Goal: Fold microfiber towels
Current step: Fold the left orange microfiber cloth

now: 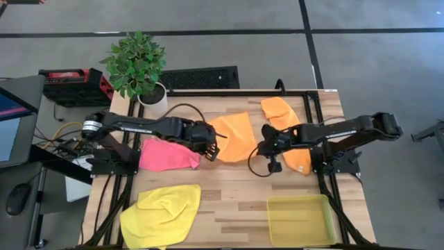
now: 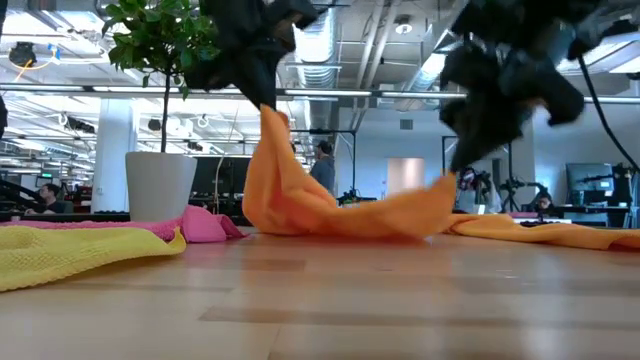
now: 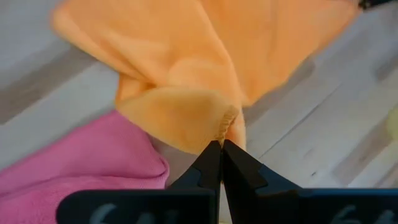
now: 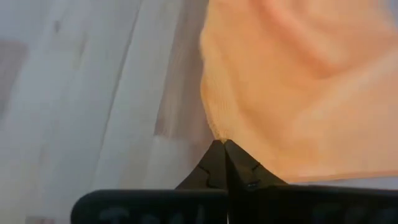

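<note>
An orange microfiber towel (image 1: 234,135) lies mid-table between my two grippers, with two ends raised (image 2: 300,190). My left gripper (image 1: 212,147) is shut on its left end, high above the table (image 2: 266,100). My right gripper (image 1: 261,148) is shut on its right end, lower down (image 2: 455,172). A second orange towel (image 1: 286,114) lies flat under my right arm. The pink towel (image 1: 166,155) lies bunched by my left arm, and the yellow towel (image 1: 161,214) lies at the near left. My left gripper pinches a hemmed edge of the orange towel (image 3: 227,122) between its two fingertips, slanting down from above. The end is lifted; the cloth hangs below in a slack cone (image 2: 280,170), its lower part on the table. My right gripper pinches the orange towel's edge at a corner (image 4: 217,133) between its fingertips, slanting down from above. That end is raised a little (image 2: 440,190), and the cloth runs slack from it down to the table.
A potted plant (image 1: 139,66) stands at the far left corner. A translucent yellow tray (image 1: 300,219) sits at the near right. Bare wood (image 1: 232,201) shows between the yellow towel and the tray. People and desks show in the room beyond.
</note>
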`<state>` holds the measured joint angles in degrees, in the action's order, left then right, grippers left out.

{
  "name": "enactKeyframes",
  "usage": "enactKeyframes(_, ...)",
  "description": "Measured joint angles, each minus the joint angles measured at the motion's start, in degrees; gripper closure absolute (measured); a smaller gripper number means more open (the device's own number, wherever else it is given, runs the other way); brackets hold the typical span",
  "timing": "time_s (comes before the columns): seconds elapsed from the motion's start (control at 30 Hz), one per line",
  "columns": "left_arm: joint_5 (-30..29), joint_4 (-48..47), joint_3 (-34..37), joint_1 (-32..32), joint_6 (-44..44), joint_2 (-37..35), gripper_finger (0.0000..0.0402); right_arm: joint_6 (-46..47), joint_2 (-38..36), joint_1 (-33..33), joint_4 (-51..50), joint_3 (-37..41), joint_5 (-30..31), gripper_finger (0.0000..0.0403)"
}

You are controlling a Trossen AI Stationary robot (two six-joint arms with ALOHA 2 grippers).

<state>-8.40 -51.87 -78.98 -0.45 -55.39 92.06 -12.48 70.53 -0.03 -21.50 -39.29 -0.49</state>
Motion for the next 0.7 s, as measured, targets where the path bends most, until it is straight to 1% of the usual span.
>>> enactKeyframes(0.1,-4.4,-0.8,0.0,-0.4,-1.7,-1.9,0.0401,0.1,-2.2,-0.1,-3.1,-2.7,3.1,0.0401)
enactKeyframes(0.3,-11.9,-1.3,0.0,-0.6,-2.8,-6.0,0.0401,-0.9,-5.9,-0.4,-10.2,-7.3,11.6,0.0401)
enactKeyframes(0.47,-18.2,-1.1,-0.1,0.1,-3.7,-9.7,0.0401,-1.0,-8.4,-2.0,-13.0,-10.2,14.8,0.0402)
enactKeyframes(0.6,-23.4,-1.2,0.0,1.4,-4.2,-11.2,0.0401,-1.4,-9.5,-3.7,-13.9,-12.2,17.9,0.0402)
enactKeyframes(0.7,-26.7,0.8,0.0,2.7,-2.9,-11.4,0.0401,-1.5,-10.3,-5.6,-13.8,-14.2,19.5,0.0402)
